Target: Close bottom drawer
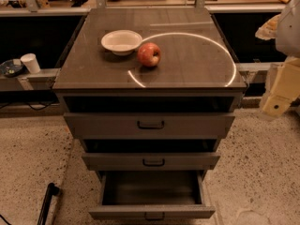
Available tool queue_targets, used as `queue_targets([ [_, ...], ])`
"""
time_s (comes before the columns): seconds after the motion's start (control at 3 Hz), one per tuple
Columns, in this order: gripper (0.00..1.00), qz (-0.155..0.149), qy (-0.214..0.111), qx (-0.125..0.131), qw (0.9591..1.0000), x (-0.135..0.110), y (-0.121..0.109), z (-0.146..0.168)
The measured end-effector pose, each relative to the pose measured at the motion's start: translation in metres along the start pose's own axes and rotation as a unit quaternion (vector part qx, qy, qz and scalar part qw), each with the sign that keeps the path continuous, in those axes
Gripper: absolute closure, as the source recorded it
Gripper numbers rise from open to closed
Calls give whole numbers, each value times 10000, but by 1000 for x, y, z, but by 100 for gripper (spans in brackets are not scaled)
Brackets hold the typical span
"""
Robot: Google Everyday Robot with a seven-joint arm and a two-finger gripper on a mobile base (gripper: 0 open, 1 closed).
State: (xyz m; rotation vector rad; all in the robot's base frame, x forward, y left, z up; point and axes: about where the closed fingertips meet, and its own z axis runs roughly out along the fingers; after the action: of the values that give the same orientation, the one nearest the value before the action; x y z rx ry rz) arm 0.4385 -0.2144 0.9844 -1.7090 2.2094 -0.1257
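The bottom drawer (151, 213) is the lowest of three grey-brown drawers and is pulled far out, showing its empty grey box. Its small black handle sits at the lower frame edge. The middle drawer (151, 161) and top drawer (150, 125) stand out a little. My gripper (279, 93) hangs at the right edge of the view, a pale cream piece under a white arm segment. It is beside the cabinet's right front corner, higher than the cabinet top and well above and right of the bottom drawer, touching nothing.
On the cabinet top (187, 55) stand a white bowl (121, 41) and a red apple (149, 54). A white cup (31, 62) sits on a ledge at the left. A black rod (47, 201) lies on the speckled floor at lower left.
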Motion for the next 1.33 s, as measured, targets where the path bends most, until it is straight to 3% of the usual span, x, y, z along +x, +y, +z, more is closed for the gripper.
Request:
queue_targets([
  [0.33, 0, 0, 0, 0, 10000, 0, 0, 0],
  [0.67, 0, 152, -403, -28, 9991, 1, 3, 11],
  [1.0, 0, 708, -1179, -410, 9897, 30, 24, 82],
  [1.33, 0, 1292, -2008, -721, 9684, 54, 59, 158],
])
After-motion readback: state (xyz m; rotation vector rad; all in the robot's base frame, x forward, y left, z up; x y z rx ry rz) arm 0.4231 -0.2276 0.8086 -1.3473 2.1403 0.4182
